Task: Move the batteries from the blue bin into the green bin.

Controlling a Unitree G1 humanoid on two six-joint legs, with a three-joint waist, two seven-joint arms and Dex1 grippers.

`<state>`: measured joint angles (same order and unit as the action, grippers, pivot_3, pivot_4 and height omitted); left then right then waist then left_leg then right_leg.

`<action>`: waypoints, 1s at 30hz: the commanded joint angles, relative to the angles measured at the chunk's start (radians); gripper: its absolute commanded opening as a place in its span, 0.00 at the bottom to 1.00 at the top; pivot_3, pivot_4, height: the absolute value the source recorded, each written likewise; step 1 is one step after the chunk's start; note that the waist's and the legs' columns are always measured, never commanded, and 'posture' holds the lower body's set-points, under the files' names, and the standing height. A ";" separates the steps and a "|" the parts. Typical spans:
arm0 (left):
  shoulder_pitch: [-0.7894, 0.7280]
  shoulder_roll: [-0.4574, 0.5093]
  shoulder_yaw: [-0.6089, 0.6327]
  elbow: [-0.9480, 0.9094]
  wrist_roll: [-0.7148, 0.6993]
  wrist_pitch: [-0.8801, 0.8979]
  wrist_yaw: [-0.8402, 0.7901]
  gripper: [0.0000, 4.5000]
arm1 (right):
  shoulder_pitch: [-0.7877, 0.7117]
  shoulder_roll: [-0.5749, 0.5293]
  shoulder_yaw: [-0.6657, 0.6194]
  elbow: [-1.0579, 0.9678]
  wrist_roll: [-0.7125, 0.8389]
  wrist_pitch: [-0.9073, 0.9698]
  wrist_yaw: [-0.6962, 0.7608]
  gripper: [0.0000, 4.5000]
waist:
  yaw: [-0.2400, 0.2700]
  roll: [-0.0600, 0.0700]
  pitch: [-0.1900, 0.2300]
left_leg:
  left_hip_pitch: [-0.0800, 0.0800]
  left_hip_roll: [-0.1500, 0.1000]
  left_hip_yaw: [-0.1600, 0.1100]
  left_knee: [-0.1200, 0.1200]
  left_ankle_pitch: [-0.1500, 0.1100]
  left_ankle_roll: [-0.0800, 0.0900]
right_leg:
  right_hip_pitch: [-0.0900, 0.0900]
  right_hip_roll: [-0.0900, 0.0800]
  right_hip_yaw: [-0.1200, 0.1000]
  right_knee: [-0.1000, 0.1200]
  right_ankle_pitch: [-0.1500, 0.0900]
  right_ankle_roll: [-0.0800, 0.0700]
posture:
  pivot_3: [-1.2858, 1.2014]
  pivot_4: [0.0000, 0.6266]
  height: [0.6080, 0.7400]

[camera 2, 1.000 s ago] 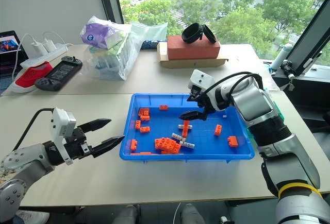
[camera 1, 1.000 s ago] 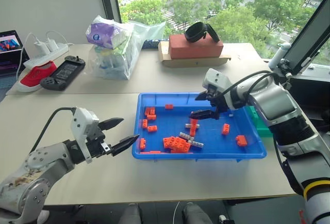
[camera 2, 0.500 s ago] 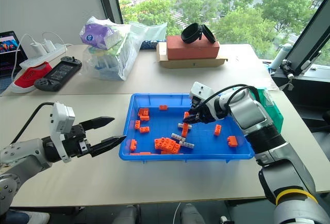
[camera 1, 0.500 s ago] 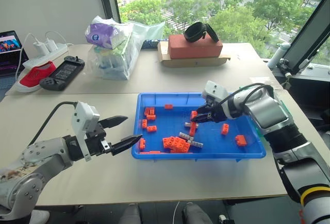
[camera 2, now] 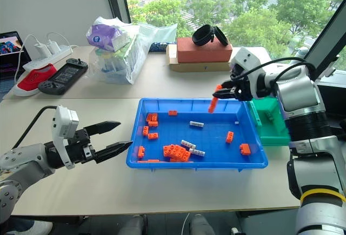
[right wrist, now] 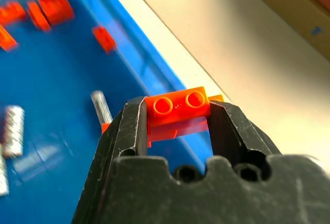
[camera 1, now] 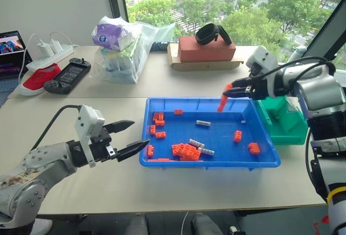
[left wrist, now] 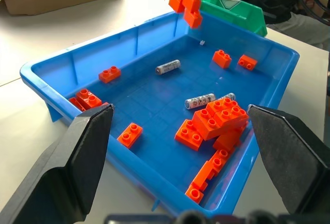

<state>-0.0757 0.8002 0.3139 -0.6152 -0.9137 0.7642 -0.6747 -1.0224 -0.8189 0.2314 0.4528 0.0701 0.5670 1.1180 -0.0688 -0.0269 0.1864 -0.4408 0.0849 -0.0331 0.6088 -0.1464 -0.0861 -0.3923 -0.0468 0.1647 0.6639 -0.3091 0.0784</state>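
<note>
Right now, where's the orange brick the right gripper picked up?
In the head views the orange brick hangs clamped in the right gripper, above the blue bin's far right corner, just left of the green bin.

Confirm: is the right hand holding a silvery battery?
No. The right hand is clamped on an orange studded toy brick; thin silvery-grey cylindrical batteries lie in the shallow blue plastic bin.

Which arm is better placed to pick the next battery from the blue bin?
Left. Its pincer is open at the blue bin's near-left rim, with batteries ahead. The right pincer is shut on an orange brick above the far rim, by the green bin.
</note>
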 commanded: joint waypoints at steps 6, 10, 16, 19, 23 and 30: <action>-0.048 0.002 -0.025 0.014 0.023 -0.031 -0.033 1.00 | 0.029 0.009 -0.006 0.068 -0.078 -0.102 -0.038 0.59 | -0.008 0.000 0.000 | 0.000 0.000 0.000 -0.001 0.000 0.000 | -0.001 0.000 0.000 0.001 0.000 0.000 | 0.52 0.24 1.00; -0.051 0.004 -0.026 0.019 0.026 -0.031 -0.042 1.00 | 0.011 0.005 -0.025 0.052 -0.077 -0.096 -0.035 0.89 | -0.002 0.000 0.000 | 0.000 0.000 0.000 0.000 0.000 0.000 | 0.000 0.000 0.000 0.000 0.000 0.000 | 0.52 0.24 1.00; -0.058 0.000 -0.036 0.022 0.034 -0.030 -0.046 1.00 | -0.001 0.032 -0.029 -0.092 -0.029 -0.012 0.017 1.00 | -0.004 0.001 0.000 | 0.000 0.000 0.000 -0.001 0.000 0.000 | 0.000 0.000 0.000 0.001 0.000 0.000 | 0.52 0.24 1.00; -0.066 -0.001 -0.041 0.024 0.037 -0.030 -0.044 1.00 | 0.023 0.065 -0.013 -0.154 -0.019 0.007 0.028 1.00 | -0.004 0.001 0.000 | 0.000 0.000 0.000 0.000 0.000 0.000 | 0.000 0.000 0.000 0.001 0.000 0.000 | 0.52 0.24 1.00; -0.069 -0.001 -0.042 0.024 0.042 -0.029 -0.040 1.00 | 0.045 0.122 0.015 -0.170 -0.037 -0.007 0.017 1.00 | -0.001 0.001 0.000 | 0.000 0.000 0.000 0.000 0.000 0.000 | 0.000 0.000 0.000 0.000 0.000 0.000 | 0.52 0.24 1.00; -0.060 -0.001 -0.025 -0.004 0.033 -0.016 -0.017 1.00 | 0.029 0.221 0.066 -0.040 -0.103 -0.009 -0.072 1.00 | -0.001 0.001 0.000 | 0.000 0.000 0.000 0.000 0.000 0.000 | 0.000 0.000 0.000 0.001 0.000 0.000 | 0.52 0.24 1.00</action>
<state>-0.1322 0.7961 0.2631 -0.5822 -0.8678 0.7589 -0.6980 -0.9682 -0.5996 0.3055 0.3966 -0.0184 0.5697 1.0697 -0.0699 -0.0263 0.1868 -0.4408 0.0849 -0.0335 0.6088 -0.1464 -0.0862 -0.3922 -0.0467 0.1648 0.6645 -0.3091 0.0784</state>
